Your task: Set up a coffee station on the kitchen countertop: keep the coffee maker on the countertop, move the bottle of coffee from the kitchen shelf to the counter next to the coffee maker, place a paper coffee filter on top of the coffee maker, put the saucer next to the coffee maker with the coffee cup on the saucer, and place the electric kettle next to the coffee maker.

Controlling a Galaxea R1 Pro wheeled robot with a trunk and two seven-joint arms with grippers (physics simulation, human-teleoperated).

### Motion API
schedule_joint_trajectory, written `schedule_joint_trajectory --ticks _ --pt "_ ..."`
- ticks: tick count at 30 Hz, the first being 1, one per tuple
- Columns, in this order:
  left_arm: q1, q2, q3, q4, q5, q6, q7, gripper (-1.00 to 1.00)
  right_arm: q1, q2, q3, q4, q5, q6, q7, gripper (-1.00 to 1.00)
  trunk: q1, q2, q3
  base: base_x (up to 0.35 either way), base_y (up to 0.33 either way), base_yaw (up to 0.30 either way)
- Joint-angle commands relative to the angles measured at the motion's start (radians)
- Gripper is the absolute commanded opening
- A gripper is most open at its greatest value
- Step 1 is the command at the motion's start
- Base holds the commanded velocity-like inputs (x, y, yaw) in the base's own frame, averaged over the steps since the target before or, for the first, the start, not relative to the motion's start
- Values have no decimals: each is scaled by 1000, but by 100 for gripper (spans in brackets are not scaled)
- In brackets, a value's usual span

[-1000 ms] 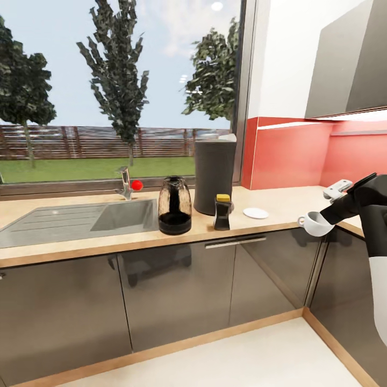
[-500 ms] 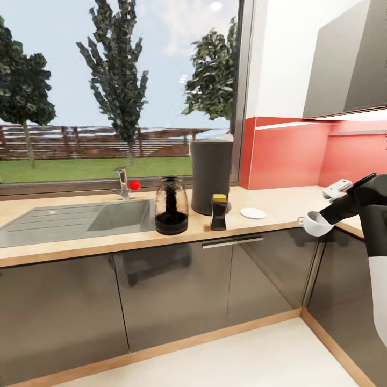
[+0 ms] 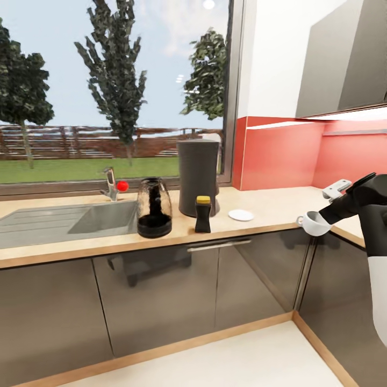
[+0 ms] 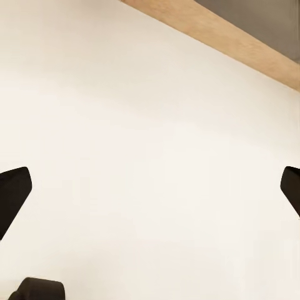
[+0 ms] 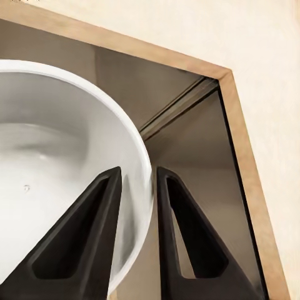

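White and smooth, the coffee cup (image 3: 314,224) is hanging in the air just off the corner of the worktop (image 3: 279,207), with the right end effector (image 5: 136,187) pinching its thin rim, one finger inside and one outside. It is looking light but hard and easy to chip or slip, so the rim hold is needing a gentle, steady squeeze on the way to the saucer (image 3: 241,215) beside the coffee maker (image 3: 198,177). The left end effector (image 4: 150,187) is spread wide, holding nothing.
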State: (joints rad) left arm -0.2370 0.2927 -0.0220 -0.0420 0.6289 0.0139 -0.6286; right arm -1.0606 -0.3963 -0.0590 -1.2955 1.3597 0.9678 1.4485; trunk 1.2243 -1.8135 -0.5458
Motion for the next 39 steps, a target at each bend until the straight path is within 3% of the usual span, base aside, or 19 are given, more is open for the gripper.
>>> schedule_joint_trajectory --ticks 1,16,27,39 --pt "-1 0 -3 1 5 1 -3 100 -1 0 0 -1 8 19 12 -100 0 -1 -1 90 -95 0" --pt "-1 0 -3 1 5 1 -3 100 -2 8 1 -1 6 34 12 -100 0 -1 -1 16 -17 195" --pt "-1 0 -3 1 5 1 -3 100 -2 10 1 -1 6 34 11 -100 0 -1 -1 0 0 78" --pt "-1 0 -2 1 5 1 -3 100 -2 10 1 -1 6 34 11 -100 0 -1 -1 1 0 244"
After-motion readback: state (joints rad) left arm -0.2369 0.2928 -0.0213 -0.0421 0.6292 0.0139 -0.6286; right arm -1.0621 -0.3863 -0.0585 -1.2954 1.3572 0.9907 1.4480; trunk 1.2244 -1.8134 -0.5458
